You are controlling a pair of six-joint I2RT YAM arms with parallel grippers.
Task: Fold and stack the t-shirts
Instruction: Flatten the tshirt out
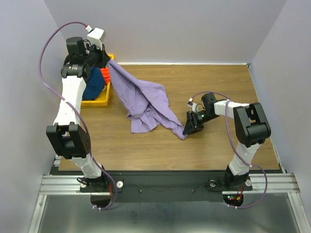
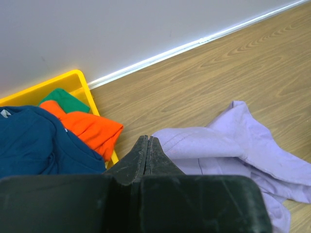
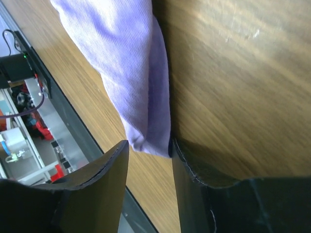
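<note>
Loosely, t-shirt (image 3: 131, 73) (lavender) inside right pincer (image 3: 148, 145)

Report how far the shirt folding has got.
Done: nothing is folded or stacked yet. In hand: the purple shirt hangs from the left gripper, shut on it beside the yellow bin, and trails onto the table; the right gripper is open around its far corner. Left: folding it, then the blue shirt, orange shirt and green shirt in the bin.

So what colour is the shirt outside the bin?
The shirt is lavender; clearest in top view.
</note>
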